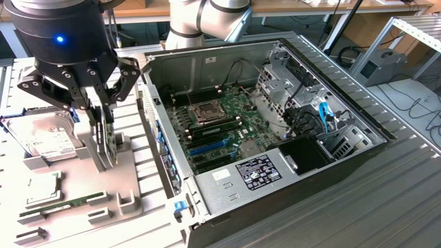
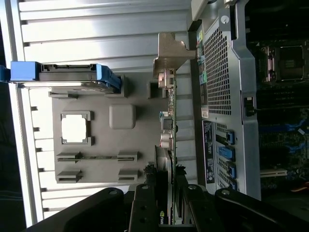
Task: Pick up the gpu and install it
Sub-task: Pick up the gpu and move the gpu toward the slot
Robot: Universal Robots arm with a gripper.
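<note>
The gpu (image 1: 105,142) is a thin, flat black card standing on edge at the grey holder tray (image 1: 82,181), on the exterior view's left of the open computer case (image 1: 276,199). The wrist view shows it edge-on as a narrow strip of board ending in a bent, silvery metal bracket (image 2: 170,57).

The gripper (image 1: 100,121) sits over the card's upper edge. Its jaws are mostly closed, with one black finger on each flat side, and they look clamped on the card. Whether the card's lower edge rests in the tray's slot or hangs just clear of it cannot be told.

So the grasp seems made, and the pick is at most just begun. The installing is all left to do: the card is well apart from the green motherboard (image 1: 220,121), whose blue expansion slots (image 1: 206,148) lie bare.

The tray is matte moulded plastic with raised blocks and narrow grooves. It also carries:
- a silver hard drive (image 1: 41,137) in a blue frame
- a slim green RAM stick (image 1: 65,204) standing on its long edge
- a square processor chip (image 1: 41,188)

The case is black outside, with bare and perforated sheet steel inside. It rests on a pale table (image 1: 386,206) with a ribbed metal top.
</note>
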